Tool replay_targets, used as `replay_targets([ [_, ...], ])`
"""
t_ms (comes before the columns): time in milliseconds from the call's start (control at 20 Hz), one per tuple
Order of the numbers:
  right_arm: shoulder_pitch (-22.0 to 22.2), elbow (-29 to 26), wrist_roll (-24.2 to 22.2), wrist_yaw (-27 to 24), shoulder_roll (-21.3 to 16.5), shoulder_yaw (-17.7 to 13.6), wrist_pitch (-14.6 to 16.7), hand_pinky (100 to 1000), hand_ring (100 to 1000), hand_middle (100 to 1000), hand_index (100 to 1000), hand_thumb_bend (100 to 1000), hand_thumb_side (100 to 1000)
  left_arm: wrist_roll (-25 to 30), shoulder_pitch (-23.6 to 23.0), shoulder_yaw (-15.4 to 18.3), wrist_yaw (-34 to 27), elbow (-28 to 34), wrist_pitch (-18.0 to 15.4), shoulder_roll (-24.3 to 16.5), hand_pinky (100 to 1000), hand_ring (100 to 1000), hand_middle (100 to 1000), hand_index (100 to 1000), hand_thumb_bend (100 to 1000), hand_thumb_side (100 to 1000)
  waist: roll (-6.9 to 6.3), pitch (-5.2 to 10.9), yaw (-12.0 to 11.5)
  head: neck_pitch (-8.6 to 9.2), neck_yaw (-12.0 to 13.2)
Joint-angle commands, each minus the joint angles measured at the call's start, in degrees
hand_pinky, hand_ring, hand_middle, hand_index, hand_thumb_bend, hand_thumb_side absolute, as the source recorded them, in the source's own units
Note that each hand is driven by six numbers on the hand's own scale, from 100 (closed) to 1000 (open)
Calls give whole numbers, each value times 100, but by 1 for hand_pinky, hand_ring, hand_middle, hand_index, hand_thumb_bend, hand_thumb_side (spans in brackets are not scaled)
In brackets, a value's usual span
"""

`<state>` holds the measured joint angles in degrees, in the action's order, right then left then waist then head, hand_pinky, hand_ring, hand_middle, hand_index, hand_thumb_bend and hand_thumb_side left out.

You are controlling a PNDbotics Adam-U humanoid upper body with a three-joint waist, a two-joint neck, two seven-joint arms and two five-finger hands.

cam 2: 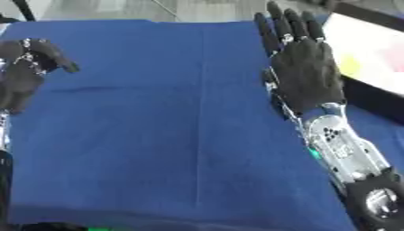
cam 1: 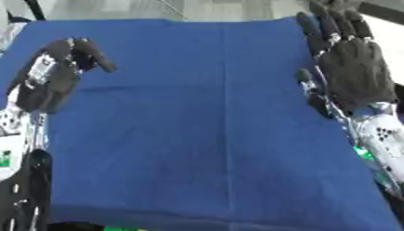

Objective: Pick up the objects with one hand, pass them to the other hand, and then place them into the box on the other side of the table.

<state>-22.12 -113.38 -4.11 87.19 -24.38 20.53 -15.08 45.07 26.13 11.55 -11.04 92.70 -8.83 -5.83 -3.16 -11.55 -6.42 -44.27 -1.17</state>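
Blue cloth [cam 1: 213, 126] covers the whole tabletop, with pale flooring showing past its far edge, and from my seat at the controls I see nothing lying on the cloth to pick up.

Through the left eye, my left robot hand [cam 1: 49, 76] hangs over the cloth's left edge. Its fingers are partly curled inward, a bent finger sticking out toward the cloth's middle, and nothing sits between them. I judge it is parked there, off the working area, so that the centre of the cloth stays free. My right robot hand [cam 1: 355, 63] is over the cloth's far right corner, back of the hand up, fingers straight and slightly spread, pointing away from me. It holds nothing either. No object for the task shows anywhere on the cloth in this view.

Through the right eye, the same right robot hand is held flat above the cloth's right side. On the cloth to the right of the hand is a box [cam 2: 371, 58], dark-walled with a white inside; a yellowish patch and a pinkish one show in it, though I cannot tell what they are. I take this as the drop box, so the spread right hand beside it reads to me as either just emptied or waiting. The left hand shows at the cloth's left edge, curled and empty.
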Motion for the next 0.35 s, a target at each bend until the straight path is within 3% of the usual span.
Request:
replay_targets([
  [50, -49, -121, 113, -170, -38, -4, 21, 914, 911, 962, 967, 155, 100, 32, 34, -18, 76, 100, 65, 39, 681, 549, 516, 652, 100, 840, 5, 102, -11, 15, -22],
  [100, -43, -121, 177, -222, -30, 0, 28, 910, 910, 961, 952, 100, 100, 40, 25, -24, 93, 106, 83, 59, 681, 549, 516, 652, 100, 840, 9, 103, -12, 15, -28],
  [350, -18, -121, 724, -559, -29, 3, 38, 850, 859, 918, 821, 100, 100, 85, -23, -46, 165, 140, 134, 134, 682, 550, 516, 652, 100, 847, 21, 103, -4, 15, -21],
])
